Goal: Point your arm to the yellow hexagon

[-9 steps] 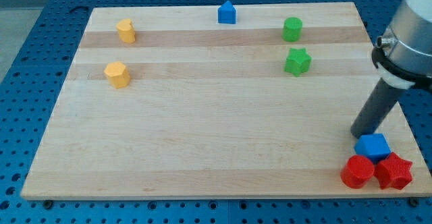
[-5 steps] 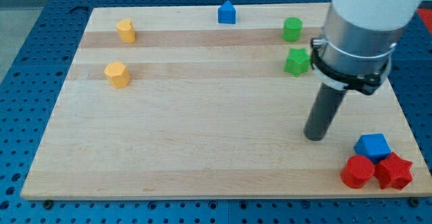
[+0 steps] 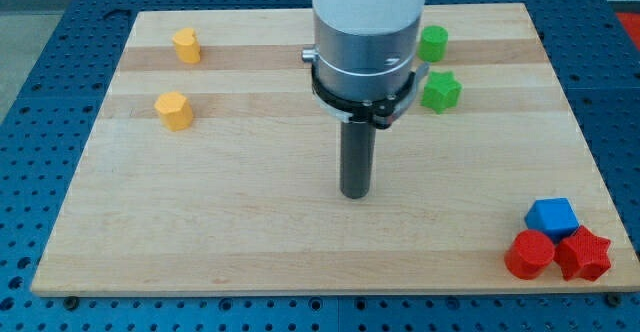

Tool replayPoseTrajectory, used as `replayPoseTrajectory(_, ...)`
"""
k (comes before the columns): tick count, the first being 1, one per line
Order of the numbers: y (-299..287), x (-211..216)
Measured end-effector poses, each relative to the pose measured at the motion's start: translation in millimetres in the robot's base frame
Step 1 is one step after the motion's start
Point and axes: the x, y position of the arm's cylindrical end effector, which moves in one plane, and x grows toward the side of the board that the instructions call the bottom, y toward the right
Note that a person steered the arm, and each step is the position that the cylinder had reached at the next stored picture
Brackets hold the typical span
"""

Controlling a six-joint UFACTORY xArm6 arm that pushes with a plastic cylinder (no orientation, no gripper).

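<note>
So over at the view's left you've got the yellow hexagon (image 3: pixel 174 110) sitting on the wooden board (image 3: pixel 250 242), with a yellow heart (image 3: pixel 186 45) above it near the top edge. My tip (image 3: pixel 354 194) is down around the middle of the board, well apart from the hexagon, touching no block. It's just a bare rod, nothing held. Right of the arm: green cylinder (image 3: pixel 433 43), green star (image 3: pixel 440 91). Bottom right corner has a blue cube (image 3: pixel 552 216), red cylinder (image 3: pixel 528 254) and red star (image 3: pixel 585 253) bunched together.
</note>
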Motion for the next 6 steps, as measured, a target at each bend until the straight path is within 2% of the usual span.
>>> replayPoseTrajectory(3, -36.9, -35.8)
replayPoseTrajectory(6, -76.5, -53.9)
